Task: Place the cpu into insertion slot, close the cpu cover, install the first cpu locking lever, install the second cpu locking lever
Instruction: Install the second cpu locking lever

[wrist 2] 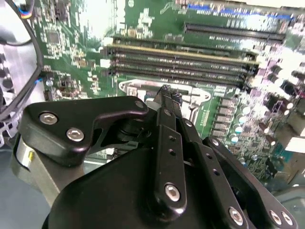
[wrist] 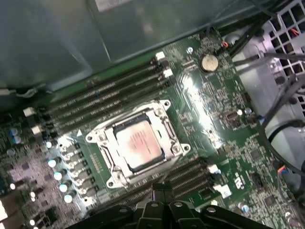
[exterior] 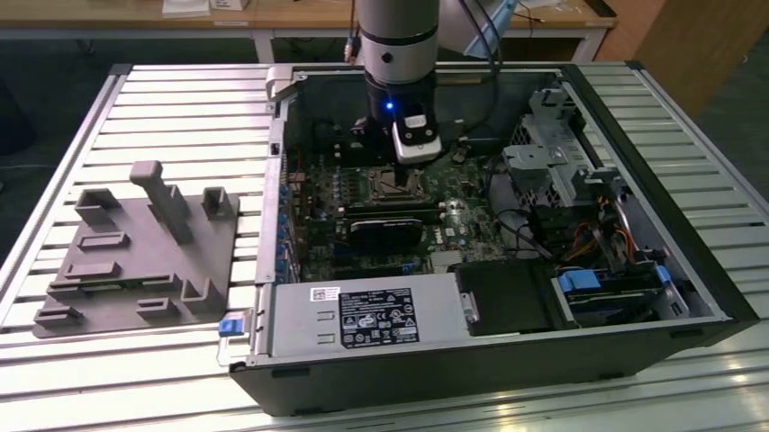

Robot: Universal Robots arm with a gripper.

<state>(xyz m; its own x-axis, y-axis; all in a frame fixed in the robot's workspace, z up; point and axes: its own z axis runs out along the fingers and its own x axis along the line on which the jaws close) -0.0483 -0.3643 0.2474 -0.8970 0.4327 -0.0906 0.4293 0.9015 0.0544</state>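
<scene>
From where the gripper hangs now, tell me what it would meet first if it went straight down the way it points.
Most likely the silver cpu cover framing the cpu; the gripper points at the cover's near edge, though depth is unclear.

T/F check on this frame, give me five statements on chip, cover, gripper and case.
1. The chip sits in the socket. True.
2. The cover frames the chip. True.
3. The gripper holds the chip. False: its tips hover beside the socket, and the chip lies seated.
4. The computer case is closed. False: its side is open, with the board exposed.
5. The grey fixture is inside the case. False: it lies outside, on the exterior view's left.
</scene>
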